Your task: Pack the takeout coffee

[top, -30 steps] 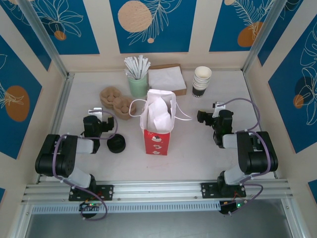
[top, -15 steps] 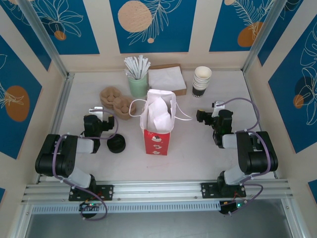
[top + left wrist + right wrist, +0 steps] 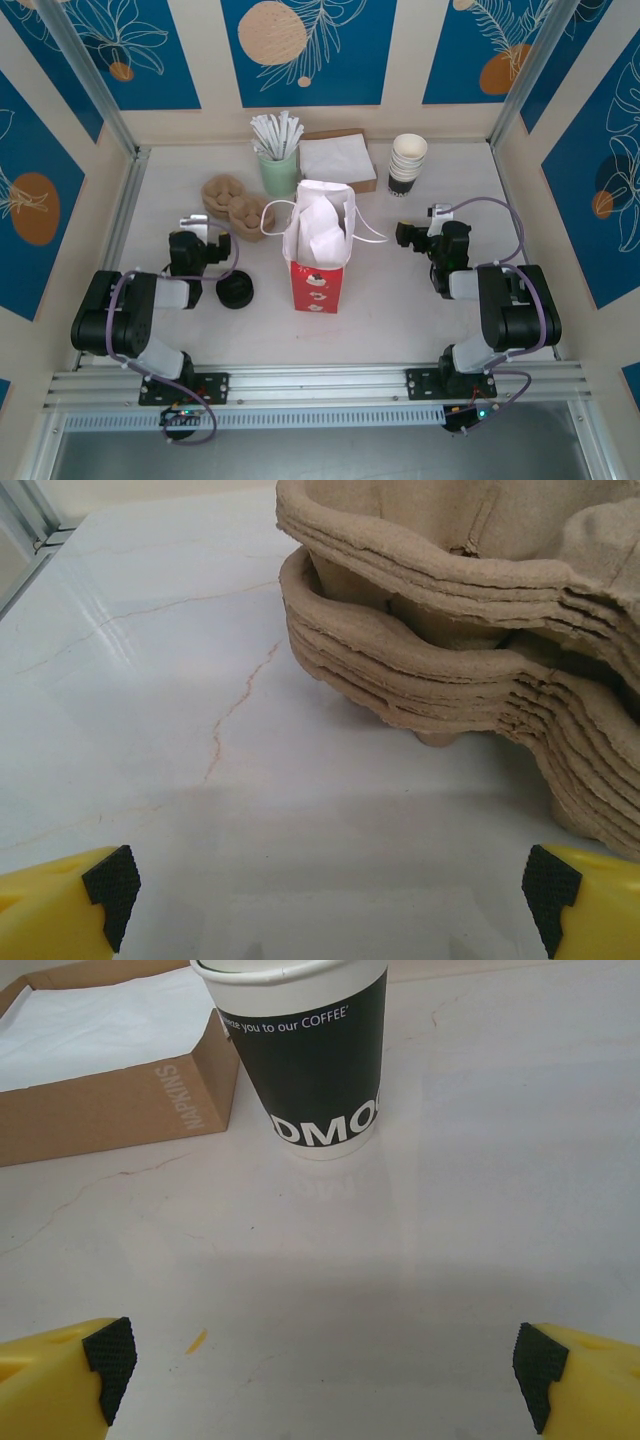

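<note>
Left gripper [image 3: 196, 224] is wide open and empty, pointed toward the far edge of the table [image 3: 400, 310]. That puts the coffee [image 3: 236, 291] behind its tips, off to its right and closer to the near edge, just beside the arm. My guess is the cup is light-ish but sloshy, with paper walls that'll squash if you clamp hard. The black lid looks slick and could pop off. I'd grab it mid-body, under the lid, and keep it upright. Bag [image 3: 320, 250] stands just right of the coffee, mouth open, with white paper inside and floppy handles. A stack of pulp carriers [image 3: 450, 630] sits close in front of the left gripper. Right gripper [image 3: 412, 236] is also spread open and holding nothing. It's on the other side of the bag, facing the cups [image 3: 310, 1060] and napkin box [image 3: 110, 1100], well apart from the coffee.
</note>
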Motion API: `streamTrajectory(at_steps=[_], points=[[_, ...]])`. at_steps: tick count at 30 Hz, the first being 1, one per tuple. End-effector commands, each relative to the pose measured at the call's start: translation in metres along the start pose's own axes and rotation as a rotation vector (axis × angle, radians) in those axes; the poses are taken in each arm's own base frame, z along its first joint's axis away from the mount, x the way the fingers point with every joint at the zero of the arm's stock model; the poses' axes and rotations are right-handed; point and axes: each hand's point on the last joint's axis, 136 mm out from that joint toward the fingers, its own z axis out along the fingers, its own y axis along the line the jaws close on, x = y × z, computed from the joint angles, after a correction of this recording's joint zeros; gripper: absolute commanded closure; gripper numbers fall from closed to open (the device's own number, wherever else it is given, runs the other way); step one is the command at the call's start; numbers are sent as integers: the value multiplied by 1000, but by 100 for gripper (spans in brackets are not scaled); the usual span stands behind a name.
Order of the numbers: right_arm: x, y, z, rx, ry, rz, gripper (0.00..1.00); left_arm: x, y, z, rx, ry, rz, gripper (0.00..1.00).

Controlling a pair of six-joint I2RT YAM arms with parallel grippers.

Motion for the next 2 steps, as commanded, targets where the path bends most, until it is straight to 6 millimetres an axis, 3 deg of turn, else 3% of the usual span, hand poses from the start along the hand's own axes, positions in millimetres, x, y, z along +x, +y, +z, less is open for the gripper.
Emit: streamTrajectory(at_steps=[1, 2], points=[[-10, 0, 1, -4, -35, -24, 1, -15, -5, 2, 22, -49, 11, 1], [-9, 0, 1, -4, -35, -24, 1, -16, -5, 2, 22, -50, 11, 1]])
